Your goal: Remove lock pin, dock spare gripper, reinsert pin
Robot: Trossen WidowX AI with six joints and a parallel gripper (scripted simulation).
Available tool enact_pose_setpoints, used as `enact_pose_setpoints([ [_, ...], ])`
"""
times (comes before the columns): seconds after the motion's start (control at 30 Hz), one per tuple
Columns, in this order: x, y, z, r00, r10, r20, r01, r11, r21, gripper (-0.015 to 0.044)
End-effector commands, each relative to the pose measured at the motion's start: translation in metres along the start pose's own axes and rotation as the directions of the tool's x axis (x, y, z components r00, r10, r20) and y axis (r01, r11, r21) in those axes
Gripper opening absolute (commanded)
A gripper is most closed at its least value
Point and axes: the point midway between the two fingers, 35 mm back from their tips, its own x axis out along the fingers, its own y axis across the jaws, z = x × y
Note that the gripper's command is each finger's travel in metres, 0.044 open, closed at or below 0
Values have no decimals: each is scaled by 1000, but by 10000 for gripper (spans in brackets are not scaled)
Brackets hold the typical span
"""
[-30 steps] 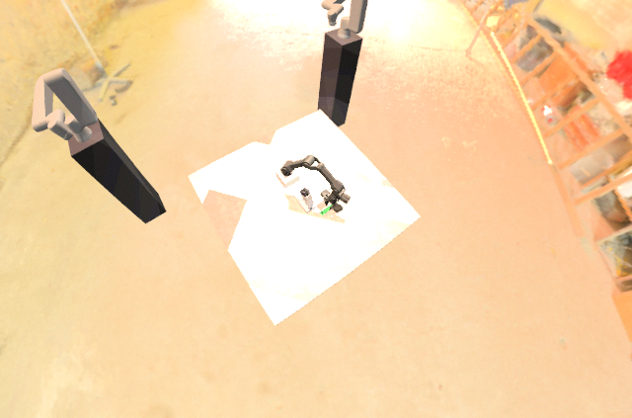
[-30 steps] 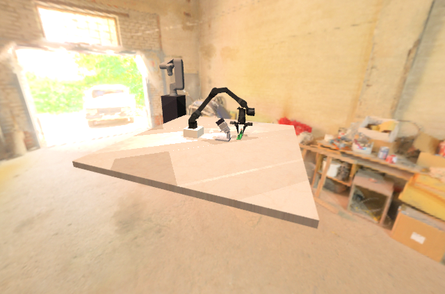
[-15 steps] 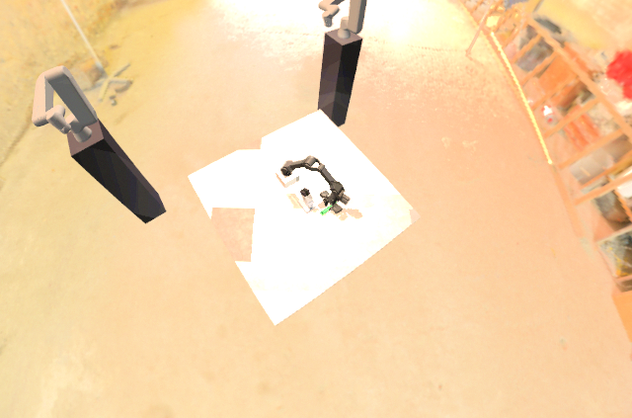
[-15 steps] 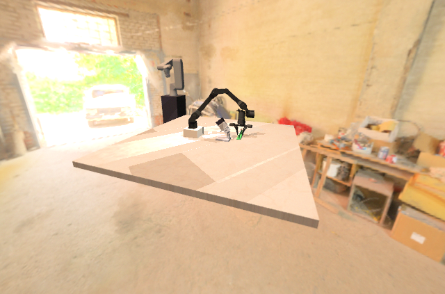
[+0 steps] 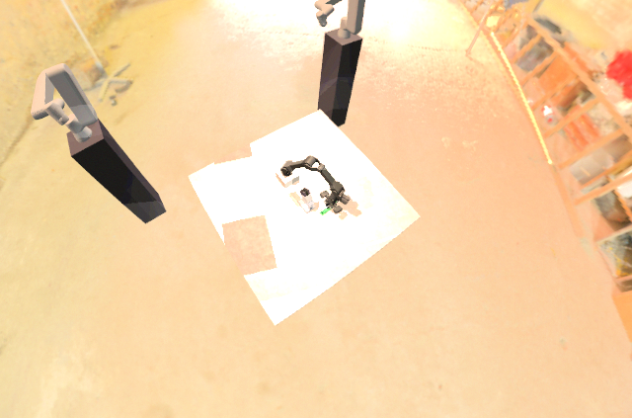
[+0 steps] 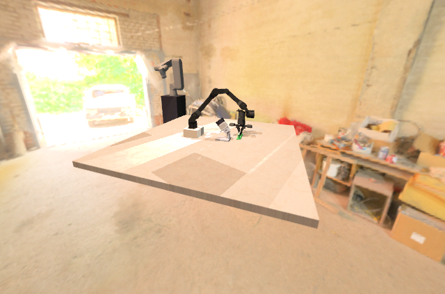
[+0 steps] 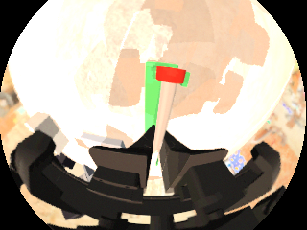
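Shows the pincer (image 7: pixel 156 153) pinched nearly shut on the slim pale shaft of the lock pin (image 7: pixel 164 105), red head pointing away, low over a green strip (image 7: pixel 150 90) on the tabletop (image 6: pixel 201 172). Places the white mount (image 6: pixel 224 128) near, apart from the pin. Likely risks from here: thin shaft swivelling or slipping in so slight a hold; tip missing the socket bore and jamming; knocking the mount askew on approach. Cannot tell whether the spare gripper already sits docked.

The big flat table top (image 6: pixel 280 190) looks like pale, smooth, matt wood. The black robot arm (image 6: pixel 215 94) looks like smooth matt plastic.
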Motion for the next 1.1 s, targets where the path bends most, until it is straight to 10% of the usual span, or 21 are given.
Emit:
enact_pose_setpoints([
  [0.0, 0, 0, 0, 1000, 0, -3, 0, 1000, -2, 0],
  [1.07, -60, 2, -17, 1000, 17, -6, -17, 1000, -9, 0],
])
